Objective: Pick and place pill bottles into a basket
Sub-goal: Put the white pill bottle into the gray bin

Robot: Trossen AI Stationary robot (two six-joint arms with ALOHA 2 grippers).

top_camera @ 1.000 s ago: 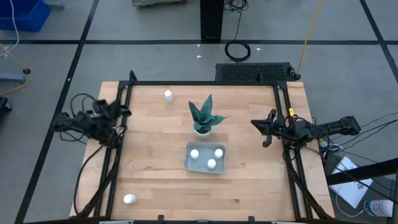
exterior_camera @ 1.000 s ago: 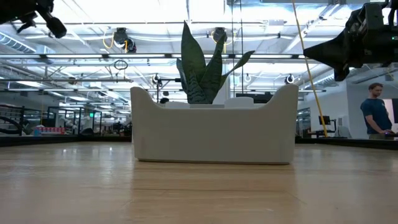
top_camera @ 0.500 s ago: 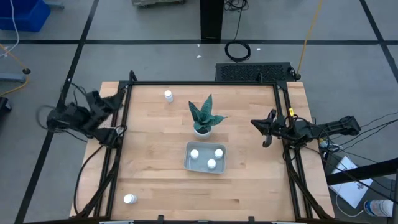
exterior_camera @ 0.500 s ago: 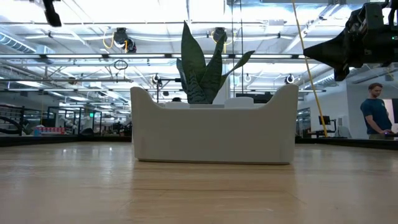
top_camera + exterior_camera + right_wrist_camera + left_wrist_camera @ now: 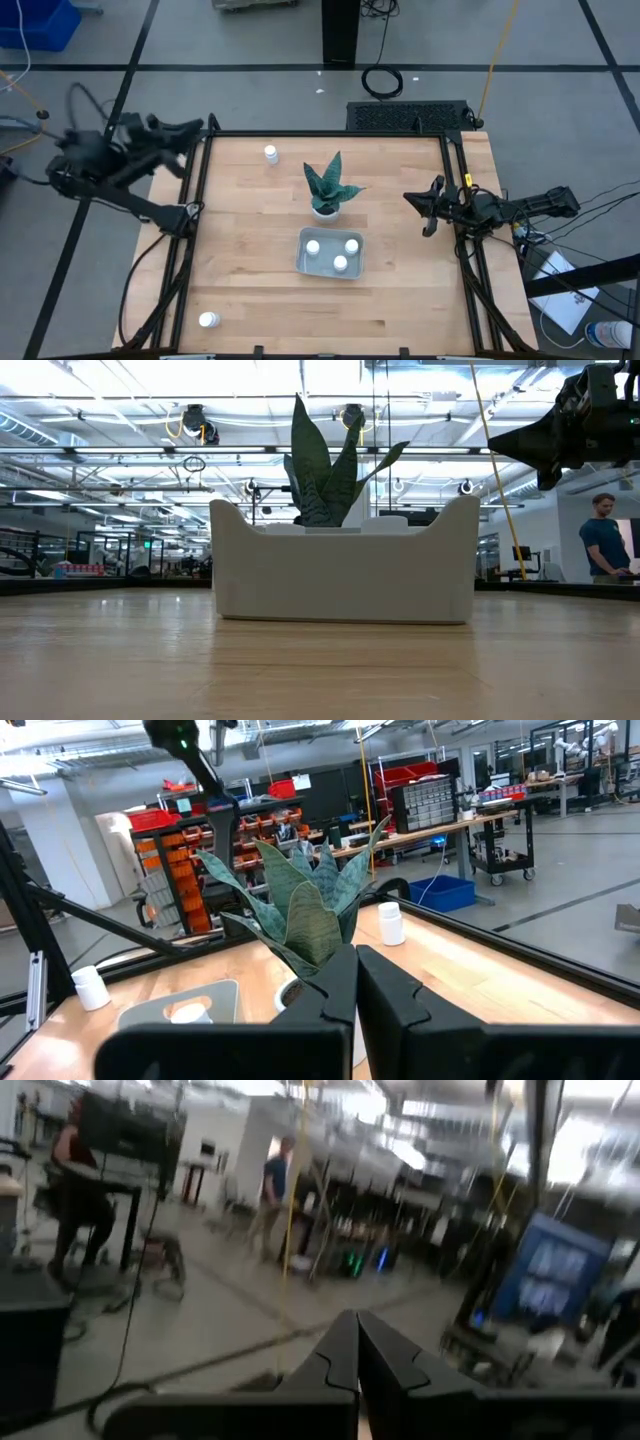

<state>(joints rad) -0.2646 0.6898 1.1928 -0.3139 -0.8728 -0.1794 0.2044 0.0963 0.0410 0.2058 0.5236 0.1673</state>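
Observation:
The pale grey-blue basket (image 5: 303, 262) sits at mid-table and holds three white pill bottles (image 5: 340, 263). It fills the middle of the low view (image 5: 345, 575). One bottle (image 5: 270, 153) stands near the far edge and also shows in the right wrist view (image 5: 390, 923). Another bottle (image 5: 208, 320) stands at the near left corner. My left gripper (image 5: 203, 126) is shut and empty, raised over the table's far left corner. My right gripper (image 5: 408, 197) is shut and empty, above the table's right side and pointing at the plant.
A small white pot with a green spiky plant (image 5: 326, 190) stands just beyond the basket. Black frame rails (image 5: 200, 190) run along the table's left, right and far edges. A person (image 5: 605, 535) stands in the room beyond the table.
My left gripper has risen and swung toward the table's far edge, leaving the low view. It stays shut and empty. My right arm and all the bottles have kept still.

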